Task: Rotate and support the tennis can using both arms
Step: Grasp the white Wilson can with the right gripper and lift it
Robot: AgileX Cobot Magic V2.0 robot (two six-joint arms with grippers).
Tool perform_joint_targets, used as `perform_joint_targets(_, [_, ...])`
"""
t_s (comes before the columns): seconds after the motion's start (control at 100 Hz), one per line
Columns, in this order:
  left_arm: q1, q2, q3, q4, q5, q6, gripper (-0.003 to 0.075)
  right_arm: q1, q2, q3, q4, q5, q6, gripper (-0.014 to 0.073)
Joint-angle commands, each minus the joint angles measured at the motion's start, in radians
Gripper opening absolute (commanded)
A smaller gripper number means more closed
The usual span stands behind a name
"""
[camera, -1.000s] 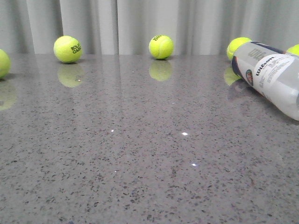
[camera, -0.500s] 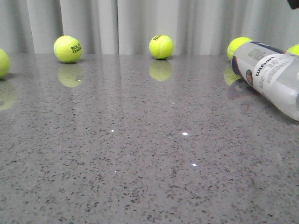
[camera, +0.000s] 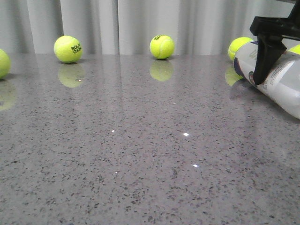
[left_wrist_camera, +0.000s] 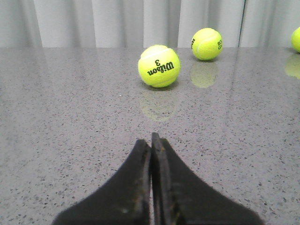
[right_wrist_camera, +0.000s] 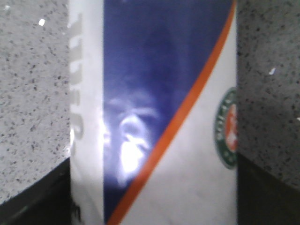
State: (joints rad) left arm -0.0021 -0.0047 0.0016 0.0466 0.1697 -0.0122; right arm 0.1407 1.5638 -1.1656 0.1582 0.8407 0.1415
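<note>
Grey speckled stone makes up the desk point(camera: 140, 154), and on it, at the far right, I find the tennis can point(camera: 281, 86) lying on its side, one end turned toward the left and the far edge, the body running off the right border of the front view. My right end effector point(camera: 276, 70) hangs directly over that can; one black finger point(camera: 264, 58) crosses in front of the label, and I cannot tell from the front whether it touches the plastic. The right wrist view is filled by the can's navy panel, orange stripe and round emblem, with a dark finger at each lower corner, one on either side of the tube, so I judge the jaws spread and straddling, nothing yet gripped. My left end effector point(left_wrist_camera: 151, 145) is clenched on nothing, fingers pressed together, low over bare desk and facing a Wilson ball point(left_wrist_camera: 159, 66) with another ball point(left_wrist_camera: 206, 43) beyond it; it does not appear in the front view. I assess the step in hand as the right arm's approach to the first grasp. The next move, in my judgement, calls for squeezing evenly across the round wall so it does not roll, then lifting the can with the right arm alone, the left gripper staying shut and still.
</note>
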Motion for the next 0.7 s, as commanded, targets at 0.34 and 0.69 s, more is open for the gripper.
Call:
perform_joint_targets(0.34, [0.002,-0.035,0.044,0.000,-0.078,-0.011,-0.0019,0.039,-0.031,-0.212,0.013,0.123,-0.159,0.0321])
perform_joint_targets(0.69, [0.002,-0.035,0.044,0.000,-0.078,-0.011,-0.0019,0.239,0.016,-0.361,0.015,0.187,-0.771,0.0321])
